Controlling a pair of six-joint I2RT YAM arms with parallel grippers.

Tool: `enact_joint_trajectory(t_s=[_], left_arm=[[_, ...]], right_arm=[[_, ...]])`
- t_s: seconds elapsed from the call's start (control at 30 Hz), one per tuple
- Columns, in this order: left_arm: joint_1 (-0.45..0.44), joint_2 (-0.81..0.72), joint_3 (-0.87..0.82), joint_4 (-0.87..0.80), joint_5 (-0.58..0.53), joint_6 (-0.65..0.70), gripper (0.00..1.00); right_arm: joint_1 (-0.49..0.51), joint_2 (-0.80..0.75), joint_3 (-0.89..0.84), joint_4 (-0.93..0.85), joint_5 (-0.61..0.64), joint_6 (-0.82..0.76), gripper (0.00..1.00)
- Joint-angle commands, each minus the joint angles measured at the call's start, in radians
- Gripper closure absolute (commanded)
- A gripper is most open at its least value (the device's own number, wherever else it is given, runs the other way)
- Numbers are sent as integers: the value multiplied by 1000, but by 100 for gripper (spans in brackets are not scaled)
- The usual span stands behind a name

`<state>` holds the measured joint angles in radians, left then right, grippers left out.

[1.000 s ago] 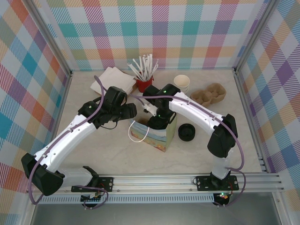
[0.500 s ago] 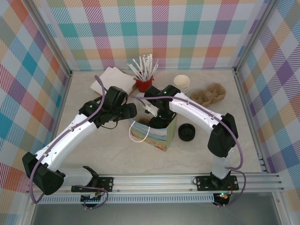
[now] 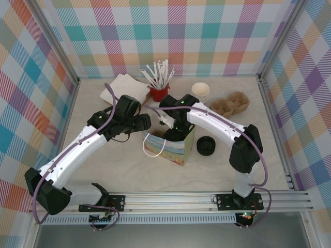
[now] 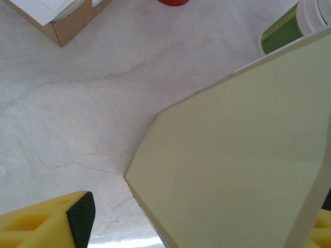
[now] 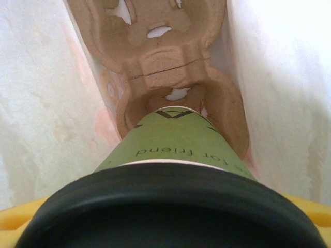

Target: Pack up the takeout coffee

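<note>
My right gripper point(image 5: 165, 219) is down inside the open printed paper bag point(image 3: 178, 151) with the white loop handle point(image 3: 153, 147). It grasps the takeout coffee point(image 5: 176, 138), a small green paper cup capped by a black round lid point(image 5: 165, 201), with my yellow fingers point(image 5: 20, 219) set against either side of that lid. The cup's foot sits in a round pocket of the brown moulded-pulp carrier point(image 5: 155, 57) lying inside the bag.

My left gripper point(image 3: 144, 124) is released, its jaws spread across the bag's corner. The pale bag wall runs between them, and one finger point(image 4: 57, 225) stands clear of it above the white marbled tabletop point(image 4: 77, 103).

Behind the bag are a red pot of white sticks point(image 3: 159, 85), a brown cardboard box of white sheets point(image 3: 124, 88), a nested stack of green cups point(image 3: 200, 92) and a second pulp carrier point(image 3: 231, 105). A pile of spare black lids point(image 3: 206, 145) sits just beside the bag.

Since a second ago my right wrist has sunk a little deeper into the bag. The left arm and the bag have stayed put.

The cup wall reads "for friend" in dark letters under a dark pointed mark. The print on the stacked cups in the left wrist view is too small to read.
</note>
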<state>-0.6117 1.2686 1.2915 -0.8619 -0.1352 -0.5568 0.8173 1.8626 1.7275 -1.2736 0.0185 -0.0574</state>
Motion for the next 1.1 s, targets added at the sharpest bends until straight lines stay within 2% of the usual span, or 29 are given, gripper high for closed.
enact_joint_trajectory(t_s=[0.0, 1.07], left_arm=[[13, 4, -9, -23, -2, 17, 27], [14, 12, -10, -22, -4, 15, 27]], right_arm=[[-7, 6, -19, 6, -16, -23, 27], [-14, 46, -149, 106, -11, -70, 27]])
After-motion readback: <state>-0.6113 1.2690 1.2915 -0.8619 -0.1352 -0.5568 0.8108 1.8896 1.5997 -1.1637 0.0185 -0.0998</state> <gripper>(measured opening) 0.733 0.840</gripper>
